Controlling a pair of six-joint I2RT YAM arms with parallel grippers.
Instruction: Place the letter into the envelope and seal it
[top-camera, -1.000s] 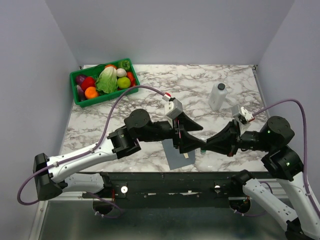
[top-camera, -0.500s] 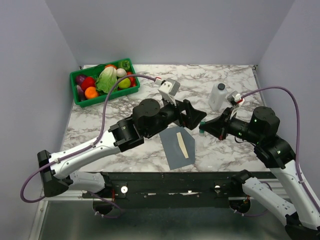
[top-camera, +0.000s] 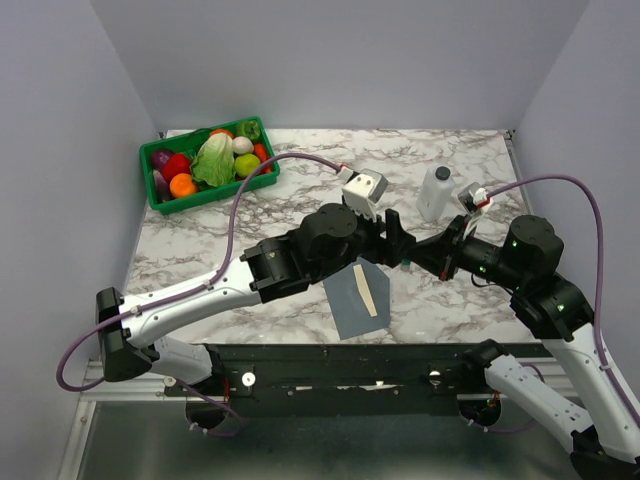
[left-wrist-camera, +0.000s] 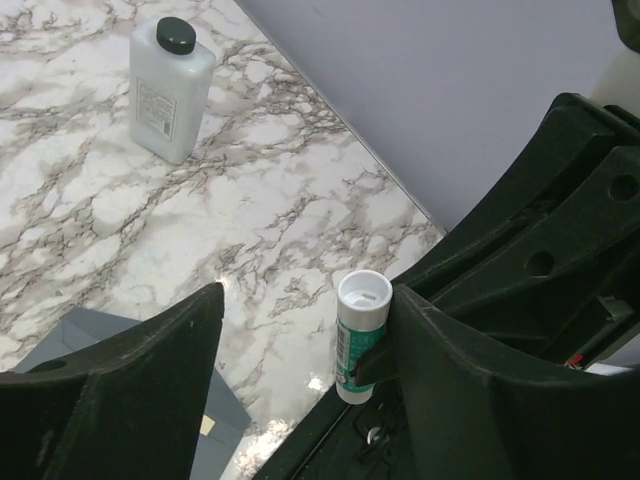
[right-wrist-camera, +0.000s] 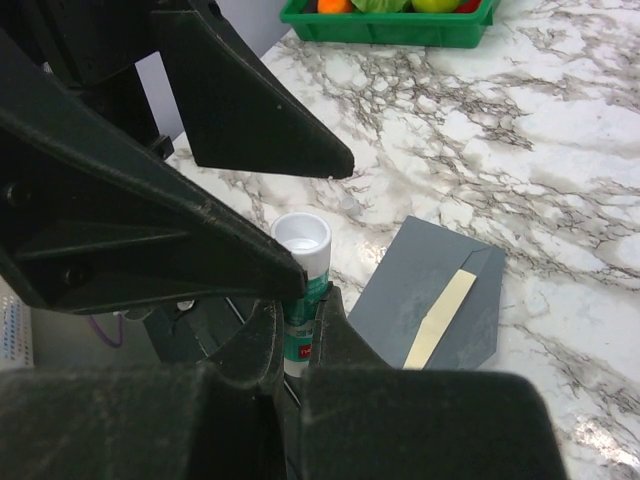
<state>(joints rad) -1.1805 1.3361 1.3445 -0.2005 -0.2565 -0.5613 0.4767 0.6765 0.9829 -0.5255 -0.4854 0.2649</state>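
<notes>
The slate-grey envelope (top-camera: 350, 303) lies flat near the table's front edge, and shows in the right wrist view (right-wrist-camera: 420, 290) too. A narrow cream-tan strip of the letter (top-camera: 369, 293) shows along its flap edge (right-wrist-camera: 440, 318); the rest is hidden inside. My right gripper (top-camera: 416, 256) (right-wrist-camera: 300, 312) is shut on a white-and-green glue stick (right-wrist-camera: 303, 245), held upright above the table. My left gripper (top-camera: 394, 244) (left-wrist-camera: 308, 295) is open, its jaws wide on either side of the glue stick (left-wrist-camera: 358, 335). One of its fingers (left-wrist-camera: 470, 330) rests against the stick.
A green tray (top-camera: 158, 198) of vegetables stands at the back left. A white bottle (top-camera: 436, 192) (left-wrist-camera: 170, 90) with a dark cap stands at the back right. Both grippers meet above the table by the envelope's back right corner. Grey walls close in the table's left, back and right sides.
Both grippers have come down a little. The left gripper turned beside the glue stick. The right gripper still holds the stick, now lower.
</notes>
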